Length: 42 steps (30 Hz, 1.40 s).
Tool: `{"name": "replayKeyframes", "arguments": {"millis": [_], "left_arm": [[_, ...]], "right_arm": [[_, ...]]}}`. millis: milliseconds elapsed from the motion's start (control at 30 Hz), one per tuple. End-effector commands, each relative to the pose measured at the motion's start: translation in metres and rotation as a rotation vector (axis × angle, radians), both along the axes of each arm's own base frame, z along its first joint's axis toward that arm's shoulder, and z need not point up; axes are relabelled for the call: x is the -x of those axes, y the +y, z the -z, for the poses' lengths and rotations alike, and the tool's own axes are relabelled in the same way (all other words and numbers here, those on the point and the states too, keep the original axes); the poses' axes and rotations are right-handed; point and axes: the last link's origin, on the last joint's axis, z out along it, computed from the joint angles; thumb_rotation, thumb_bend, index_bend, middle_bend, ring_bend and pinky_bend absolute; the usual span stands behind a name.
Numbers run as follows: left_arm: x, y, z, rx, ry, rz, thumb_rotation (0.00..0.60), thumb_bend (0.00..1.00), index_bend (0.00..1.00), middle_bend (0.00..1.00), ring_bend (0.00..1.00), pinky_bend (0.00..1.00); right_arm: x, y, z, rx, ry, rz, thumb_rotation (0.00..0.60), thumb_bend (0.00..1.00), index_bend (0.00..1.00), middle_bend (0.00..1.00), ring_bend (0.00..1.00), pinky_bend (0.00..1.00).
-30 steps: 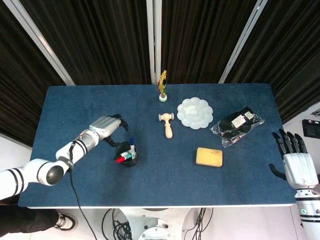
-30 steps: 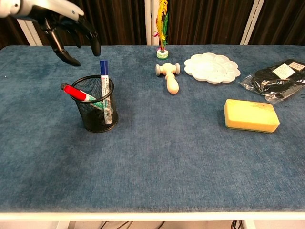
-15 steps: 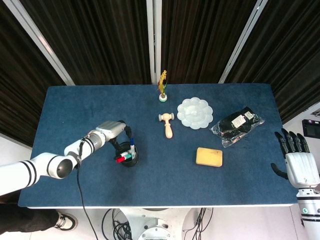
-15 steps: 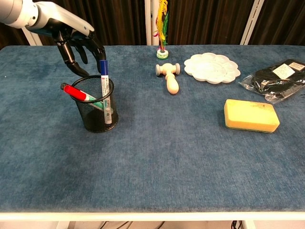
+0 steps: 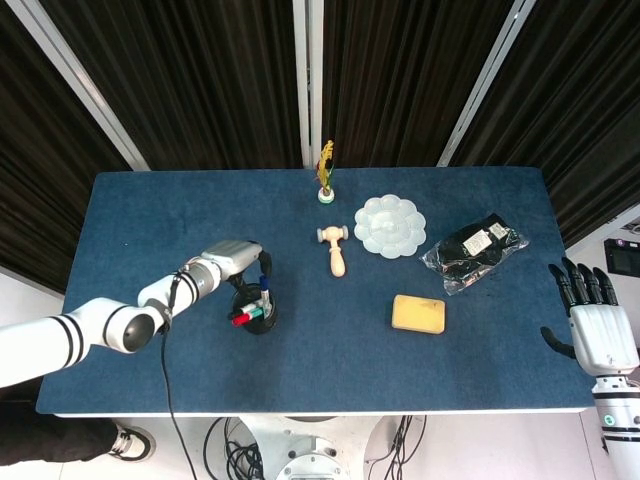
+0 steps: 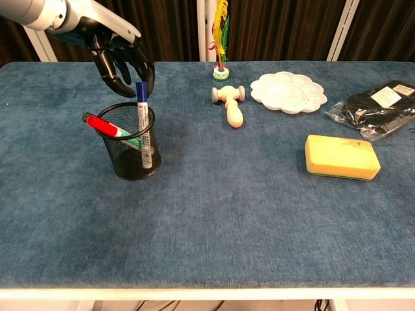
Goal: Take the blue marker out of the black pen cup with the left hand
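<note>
The black mesh pen cup (image 6: pixel 130 159) stands on the left part of the blue table. The blue marker (image 6: pixel 141 92) stands upright in it, its blue cap above the rim. A red marker (image 6: pixel 102 124) and a black one lean in the same cup. My left hand (image 6: pixel 120 55) hangs just above and behind the cup, fingers curled down around the blue cap, one fingertip to each side; I see no firm grip. In the head view the left hand (image 5: pixel 238 262) lies over the cup (image 5: pixel 256 318). My right hand (image 5: pixel 598 328) is off the table's right edge, fingers spread, holding nothing.
A wooden mallet (image 6: pixel 229 107), a feather shuttlecock (image 6: pixel 220 45) and a white palette (image 6: pixel 288 91) lie toward the back middle. A yellow sponge (image 6: pixel 342 157) and a black packet (image 6: pixel 376 103) lie on the right.
My left hand has moved right and closer to the cup, from left of it to directly over the blue marker's cap. The marker and cup have not moved.
</note>
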Motion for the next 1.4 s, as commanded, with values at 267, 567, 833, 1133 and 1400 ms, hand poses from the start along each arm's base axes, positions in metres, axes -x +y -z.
{"name": "replayKeyframes", "arguments": {"millis": [267,567,833,1133,1400], "left_arm": [[-0.005,-0.001,0.001,-0.008,-0.006,-0.001,0.6,0.36,0.46,0.29,0.09,0.17],[-0.004,0.0,0.001,-0.009,0.0,-0.01,0.6,0.37,0.49,0.3,0.09,0.17],[-0.005,-0.001,-0.001,-0.01,-0.01,-0.024,0.6,0.38,0.54,0.3,0.09,0.17],[-0.01,-0.005,-0.004,0.002,-0.024,-0.026,0.6,0.4,0.63,0.31,0.09,0.18],[-0.032,-0.013,-0.039,-0.039,-0.126,-0.021,0.6,0.43,0.67,0.33,0.09,0.19]], "right_arm": [[0.001,0.001,-0.001,0.006,0.0,0.005,0.6,0.18,0.0,0.0,0.0,0.0],[0.0,0.001,-0.001,0.002,-0.004,0.007,0.6,0.18,0.0,0.0,0.0,0.0],[0.001,0.001,-0.001,0.0,-0.003,0.013,0.6,0.18,0.0,0.0,0.0,0.0],[0.0,0.001,-0.001,0.002,-0.003,0.012,0.6,0.18,0.0,0.0,0.0,0.0],[-0.004,0.0,-0.005,0.013,-0.001,-0.002,0.6,0.18,0.0,0.0,0.0,0.0]]}}
